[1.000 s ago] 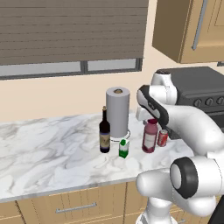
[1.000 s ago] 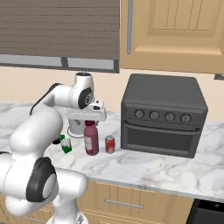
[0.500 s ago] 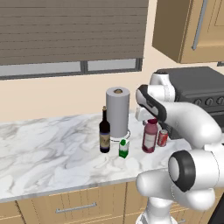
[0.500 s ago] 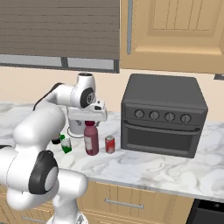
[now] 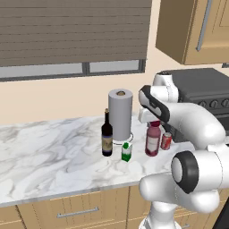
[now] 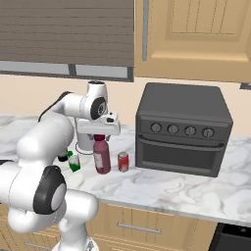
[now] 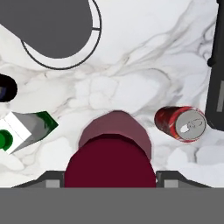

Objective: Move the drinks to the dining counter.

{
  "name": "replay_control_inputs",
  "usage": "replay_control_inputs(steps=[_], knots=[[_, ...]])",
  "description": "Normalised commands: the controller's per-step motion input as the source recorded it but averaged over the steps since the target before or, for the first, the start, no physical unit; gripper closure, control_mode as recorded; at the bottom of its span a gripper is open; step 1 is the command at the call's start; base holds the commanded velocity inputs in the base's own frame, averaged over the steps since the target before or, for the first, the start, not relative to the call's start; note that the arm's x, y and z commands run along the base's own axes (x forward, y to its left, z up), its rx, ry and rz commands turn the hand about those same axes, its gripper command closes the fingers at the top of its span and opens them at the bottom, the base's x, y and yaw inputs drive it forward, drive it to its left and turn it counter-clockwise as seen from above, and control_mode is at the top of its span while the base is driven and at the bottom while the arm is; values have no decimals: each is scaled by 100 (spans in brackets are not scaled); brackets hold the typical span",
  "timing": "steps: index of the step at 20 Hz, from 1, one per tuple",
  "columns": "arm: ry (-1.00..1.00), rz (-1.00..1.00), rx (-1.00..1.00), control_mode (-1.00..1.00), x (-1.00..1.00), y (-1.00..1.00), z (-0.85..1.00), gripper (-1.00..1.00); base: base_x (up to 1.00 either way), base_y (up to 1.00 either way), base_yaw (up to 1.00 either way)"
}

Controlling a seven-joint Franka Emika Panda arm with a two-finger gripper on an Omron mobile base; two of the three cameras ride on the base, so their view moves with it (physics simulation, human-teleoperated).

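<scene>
- I see a wall-backed desk (image 5: 49, 147) of grey-veined white marble, carried on light wood cabinets (image 5: 67, 210) with drawer handles.
- Closed brown window blinds (image 5: 67, 31) hang above the desk; a light wood wall cupboard (image 6: 196, 39) hangs to their right.
- A dark grey countertop oven (image 6: 184, 130) with four knobs stands on the desk at the right end.
- A grey paper towel roll (image 5: 120, 114) stands upright at the back of the desk, behind the drinks.
- The wine bottle (image 5: 107, 136) stands upright just left of and in front of the roll.
- The green-and-white carton (image 5: 126, 152) stands just right of the wine bottle, nearer the desk's front edge.
- The pink red-capped bottle (image 5: 153, 138) stands upright right of the carton.
- The red soda can (image 6: 123, 161) stands between the pink bottle and the oven, close to the bottle; I cannot tell whether they touch.
- All four drinks stand on this wall-backed desk.
- The white arm reaches forward over the desk with the hand pointing straight down.
- The gripper (image 6: 99, 138) sits directly over the pink bottle, at the level of its cap.
- In the hand view the red cap (image 7: 110, 162) lies between the two finger tips (image 7: 48, 178), with the can to its right and the carton to its left.
- I cannot tell whether the gripper is clamped on the cap or merely straddles it.
</scene>
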Motion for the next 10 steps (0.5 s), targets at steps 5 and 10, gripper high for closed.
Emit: replay_control_inputs(steps=[5, 10], knots=[[0, 0, 1, -100, -2, -1, 0, 100, 0, 0, 0], [0, 0, 9, -100, -66, -31, 34, 100, 0, 0, 0]])
